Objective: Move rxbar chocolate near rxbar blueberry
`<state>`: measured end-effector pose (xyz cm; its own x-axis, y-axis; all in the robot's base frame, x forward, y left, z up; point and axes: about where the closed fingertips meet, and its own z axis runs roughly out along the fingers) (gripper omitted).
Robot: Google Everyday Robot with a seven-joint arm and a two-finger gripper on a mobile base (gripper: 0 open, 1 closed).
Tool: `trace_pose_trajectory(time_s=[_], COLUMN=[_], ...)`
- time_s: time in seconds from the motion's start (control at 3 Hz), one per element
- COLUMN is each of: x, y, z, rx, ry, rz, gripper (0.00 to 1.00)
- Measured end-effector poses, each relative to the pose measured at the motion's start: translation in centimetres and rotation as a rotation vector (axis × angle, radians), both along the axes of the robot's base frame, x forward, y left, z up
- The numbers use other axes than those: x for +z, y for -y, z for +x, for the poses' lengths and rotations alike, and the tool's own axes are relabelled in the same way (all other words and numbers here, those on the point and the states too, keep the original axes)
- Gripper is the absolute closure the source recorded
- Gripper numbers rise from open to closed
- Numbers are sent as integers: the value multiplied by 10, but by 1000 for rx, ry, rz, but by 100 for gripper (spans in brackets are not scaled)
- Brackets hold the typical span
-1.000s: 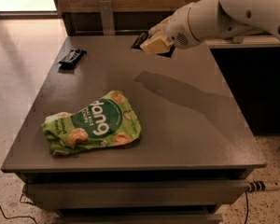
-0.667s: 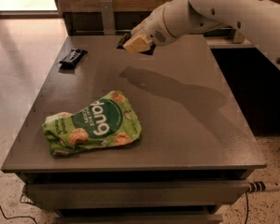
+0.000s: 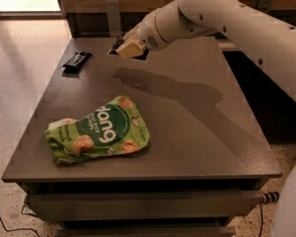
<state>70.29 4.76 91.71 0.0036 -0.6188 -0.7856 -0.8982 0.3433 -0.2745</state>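
While the white robot arm [image 3: 222, 14] reaches in from the upper right, its claw [image 3: 129, 49] hangs above the far part of the grey worktop [image 3: 202, 132], left of the middle and clear of the surface. The tan fingers [image 3: 130, 47] are clamped on the rxbar chocolate [image 3: 116, 46], a black wrapper whose ends poke out on either side of the grip, one towards the left and one towards the lower right. The bar is in the air and touches nothing but the claw; its lettering cannot be read from this angle.

Near the far left corner of the worktop lies the rxbar blueberry [image 3: 77, 61], flat on the surface, dark with a few pale marks, its long axis running diagonally from the near left to the far right. It sits to the left of the held bar and slightly nearer the camera, apart from it, with bare worktop between the two.

Closer to the front edge, left of centre, a green Dang snack bag [image 3: 98, 131] lies crumpled and flat, its white logo turned at a slant. It is well apart from both bars.

The arm's shadow [image 3: 163, 88] falls as a dark band across the middle of the worktop, running from just below the claw towards the right. Below the front edge a drawer front [image 3: 138, 204] shows.
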Motion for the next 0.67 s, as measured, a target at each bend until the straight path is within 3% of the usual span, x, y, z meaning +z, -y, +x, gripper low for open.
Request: trace_pose_trajectory(time_s=[0.33,0.67], x=[-9,-30], y=[-7,-21], z=[16,55], rx=[-27,-85], ry=[-14,-34], rz=[-15,-34], gripper=[100,100])
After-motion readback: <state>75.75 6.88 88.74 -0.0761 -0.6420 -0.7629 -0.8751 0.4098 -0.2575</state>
